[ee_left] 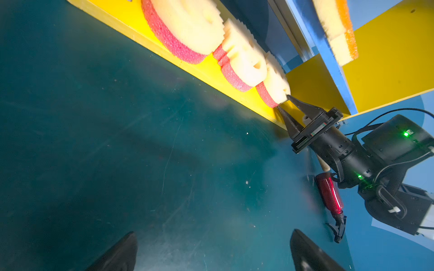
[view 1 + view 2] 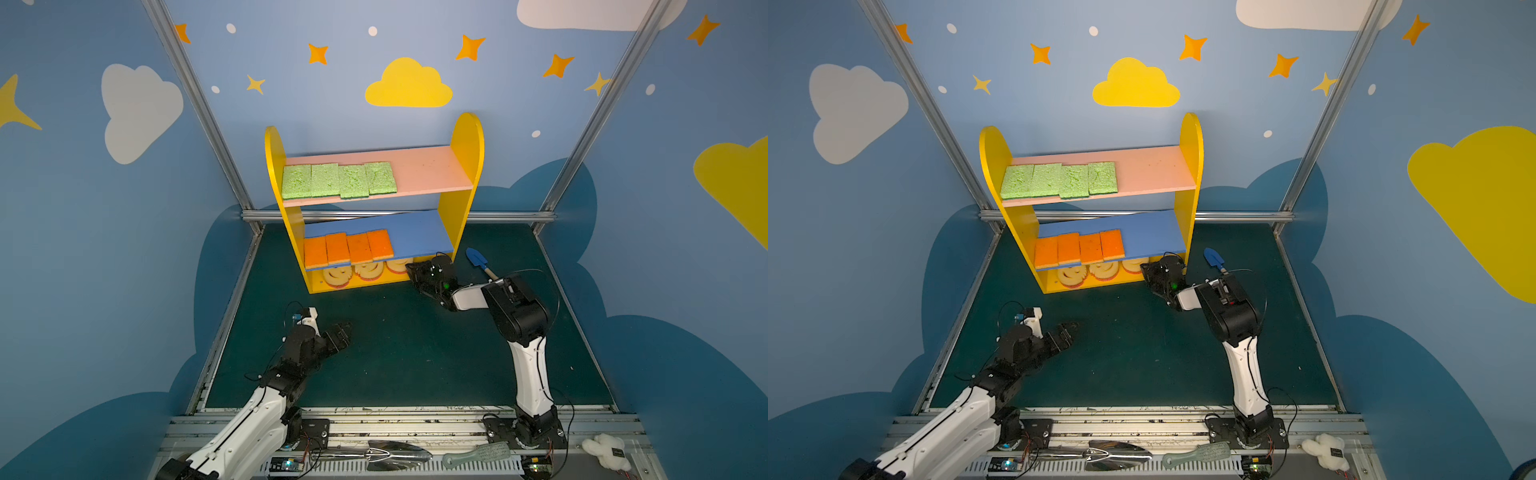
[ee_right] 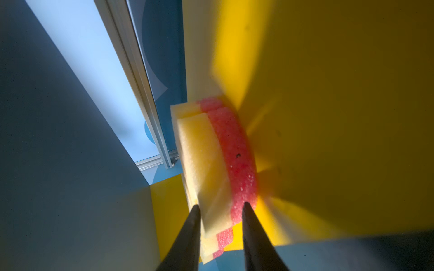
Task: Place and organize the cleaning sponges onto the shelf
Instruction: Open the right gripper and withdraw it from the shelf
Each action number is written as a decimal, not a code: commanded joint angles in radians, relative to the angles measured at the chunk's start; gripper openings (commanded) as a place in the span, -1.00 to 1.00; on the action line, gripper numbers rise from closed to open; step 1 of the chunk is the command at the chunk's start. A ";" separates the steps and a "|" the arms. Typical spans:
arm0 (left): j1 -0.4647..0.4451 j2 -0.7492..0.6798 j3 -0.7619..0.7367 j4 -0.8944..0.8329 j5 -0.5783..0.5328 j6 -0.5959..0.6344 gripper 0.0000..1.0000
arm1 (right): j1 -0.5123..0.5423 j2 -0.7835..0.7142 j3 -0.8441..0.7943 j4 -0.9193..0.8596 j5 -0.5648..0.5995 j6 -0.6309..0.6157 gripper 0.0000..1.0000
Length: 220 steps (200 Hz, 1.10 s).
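R gripper, jaws parted, straddles 3rd smiley sponge edge, shelf base.

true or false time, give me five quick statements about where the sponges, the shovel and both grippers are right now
1. The four green sponges lie on the pink upper board. True.
2. The orange sponges sit on the yellow base. False: they lie on the blue lower board; the base holds the smiley sponges.
3. The left gripper holds a sponge. False: it is open and empty above the mat.
4. The right gripper has a fingertip on either side of the rightmost smiley sponge. True.
5. The blue shovel stands on the shelf. False: it lies on the mat, right of the shelf.
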 commanded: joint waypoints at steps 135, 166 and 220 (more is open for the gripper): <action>0.006 -0.299 0.027 -0.311 -0.021 -0.075 1.00 | 0.041 -0.310 -0.216 -0.096 -0.042 -0.190 -0.16; 0.006 -0.408 0.060 -0.444 -0.013 -0.083 0.99 | 0.039 -0.443 -0.319 -0.126 -0.069 -0.247 -0.16; 0.005 -0.516 0.136 -0.618 0.016 -0.055 0.99 | 0.035 -0.805 -0.495 -0.368 -0.102 -0.441 -0.14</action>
